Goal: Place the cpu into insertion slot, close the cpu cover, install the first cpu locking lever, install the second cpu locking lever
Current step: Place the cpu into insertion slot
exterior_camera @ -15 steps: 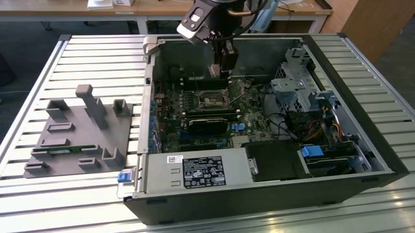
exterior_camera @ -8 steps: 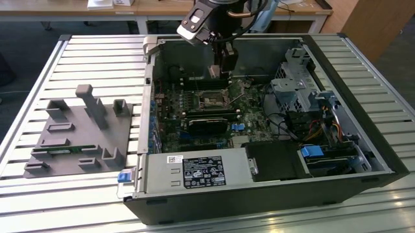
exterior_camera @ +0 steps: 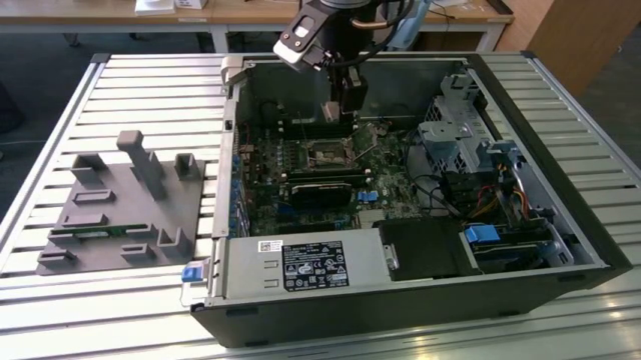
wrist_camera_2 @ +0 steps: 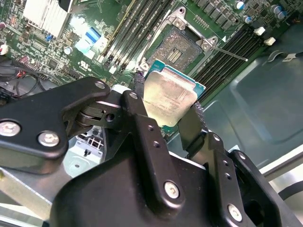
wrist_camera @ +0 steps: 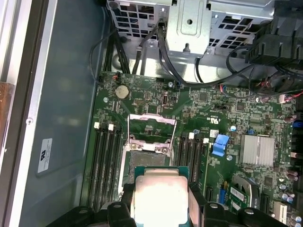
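Fingers point(wrist_camera_2: 195, 122) clamped on cpu point(wrist_camera_2: 170, 97) edges | silvery top facing wrist cameras | apparently above open insertion slot point(wrist_camera_2: 182, 49)

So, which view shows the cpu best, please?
The second wrist view: the cpu shows large, held in the claw. The first wrist view crops it; the exterior view shows a small pale patch.

Looks like a robotics lab or test workshop, not a home. Robot arm point(exterior_camera: 341, 22) w/ gripper point(exterior_camera: 332, 112) hangs over an opened PC case point(exterior_camera: 401, 311), which sits on a slatted metal bench point(exterior_camera: 60, 112). Grey jig block point(exterior_camera: 120, 202) next to the case, plain wooden desks point(exterior_camera: 251, 13) at the back.
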Controlling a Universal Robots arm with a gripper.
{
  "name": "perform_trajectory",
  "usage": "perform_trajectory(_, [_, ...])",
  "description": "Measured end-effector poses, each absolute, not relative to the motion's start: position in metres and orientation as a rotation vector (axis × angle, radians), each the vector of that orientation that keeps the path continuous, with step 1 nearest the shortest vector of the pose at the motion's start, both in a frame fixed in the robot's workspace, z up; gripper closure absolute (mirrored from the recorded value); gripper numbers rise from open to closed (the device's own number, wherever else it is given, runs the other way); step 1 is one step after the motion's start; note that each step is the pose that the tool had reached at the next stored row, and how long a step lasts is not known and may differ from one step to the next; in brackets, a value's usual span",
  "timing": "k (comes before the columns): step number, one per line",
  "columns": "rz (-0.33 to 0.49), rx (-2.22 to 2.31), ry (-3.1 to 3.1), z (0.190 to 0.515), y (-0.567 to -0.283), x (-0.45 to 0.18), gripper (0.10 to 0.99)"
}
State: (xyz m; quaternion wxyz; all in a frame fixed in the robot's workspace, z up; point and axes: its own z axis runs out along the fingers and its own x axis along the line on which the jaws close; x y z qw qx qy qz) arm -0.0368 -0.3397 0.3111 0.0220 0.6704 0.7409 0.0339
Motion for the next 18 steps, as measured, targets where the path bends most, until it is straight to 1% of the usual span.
perform_trajectory(18, [0.105,2.077,2.296,0.3078,-0.3397,-0.0368,0.553])
